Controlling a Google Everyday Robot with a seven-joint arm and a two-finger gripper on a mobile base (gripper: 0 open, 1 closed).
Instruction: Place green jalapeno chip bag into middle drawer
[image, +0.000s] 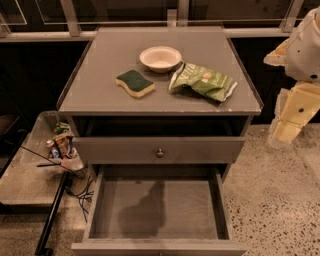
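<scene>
Chip bag (202, 80) crosswise, gripper (287, 129) far right

Dim warm overhead light; shadow (141, 215) on the middle drawer (192, 202) floor at 6 o'clock; gripper (289, 125) brightly lit at 3 o'clock.

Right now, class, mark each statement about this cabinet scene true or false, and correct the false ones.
1. The green jalapeno chip bag lies on the cabinet top. True.
2. The bowl sits inside the middle drawer. False: it stands on the cabinet top, behind the bag.
3. The middle drawer is pulled open. True.
4. The pincer holds the chip bag. False: it hangs off the cabinet's right side, apart from the bag.
5. The sponge lies right of the bag in the camera view. False: it lies to the bag's left.
</scene>
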